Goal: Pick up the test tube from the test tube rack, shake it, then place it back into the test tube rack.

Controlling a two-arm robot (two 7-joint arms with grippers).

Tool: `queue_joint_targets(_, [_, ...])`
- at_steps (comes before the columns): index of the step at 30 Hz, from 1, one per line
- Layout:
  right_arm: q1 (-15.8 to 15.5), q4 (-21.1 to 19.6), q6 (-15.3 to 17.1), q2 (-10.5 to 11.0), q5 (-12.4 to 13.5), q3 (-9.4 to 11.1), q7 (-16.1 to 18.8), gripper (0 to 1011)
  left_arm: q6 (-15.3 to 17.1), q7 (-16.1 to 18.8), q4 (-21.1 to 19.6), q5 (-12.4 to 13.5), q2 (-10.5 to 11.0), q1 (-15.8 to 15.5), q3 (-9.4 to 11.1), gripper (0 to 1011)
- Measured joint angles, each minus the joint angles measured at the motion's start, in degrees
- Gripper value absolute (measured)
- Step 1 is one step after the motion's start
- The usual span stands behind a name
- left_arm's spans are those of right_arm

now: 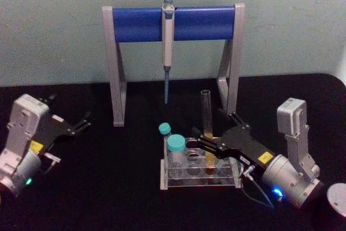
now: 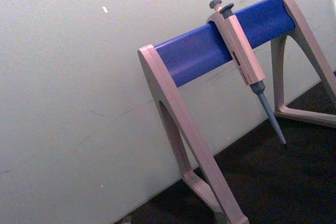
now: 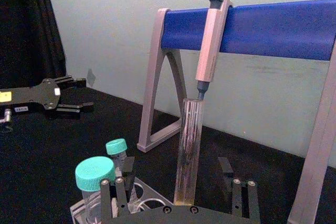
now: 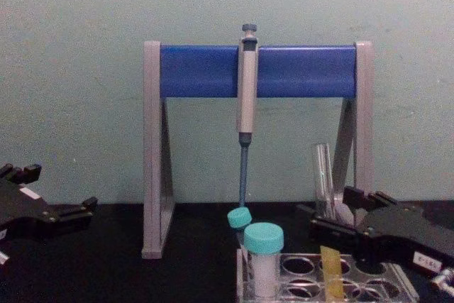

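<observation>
Two teal-capped vials [image 1: 174,144] stand nearest in the test tube rack [image 1: 199,179] on the black desk [image 1: 108,187]; beside them the test tube [image 1: 207,128] sits upright in its hole, the right gripper [image 1: 212,145] spread wide around it. A skewed closure could tip it. The left gripper [image 1: 81,123] idles, splayed. Behind stands the pipette stand [image 1: 173,22].

Evidently a lab: pipette [image 1: 167,36] hung on its stand [image 1: 138,24], capped vials [image 1: 175,145] in a test tube rack [image 1: 178,183], black table [image 1: 108,187].

Right gripper [image 1: 212,139] perhaps hides test tube [image 1: 206,113] middle.
</observation>
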Motion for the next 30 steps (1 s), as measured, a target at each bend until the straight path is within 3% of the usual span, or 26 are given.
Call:
queue_joint_targets(2, [0.0,0.0,0.0,0.0,0.0,0.0,0.0,1000,0.0,0.0,0.0,0.0,0.0,0.0,0.0,1009])
queue_joint_targets(18, [-1.1,-1.4,-0.4,0.6,0.6,0.8,-0.1,1000,0.0,0.0,0.0,0.0,0.0,0.0,0.0,1010])
queue_joint_targets(23, [-3.4,-3.9,-0.7,1.5,1.2,2.4,-1.2,1000,0.0,0.0,0.0,0.0,0.0,0.0,0.0,1009])
queue_joint_targets(30, [-8.0,-6.3,-2.6,1.2,0.7,6.8,-6.6,1000,0.0,0.0,0.0,0.0,0.0,0.0,0.0,1010])
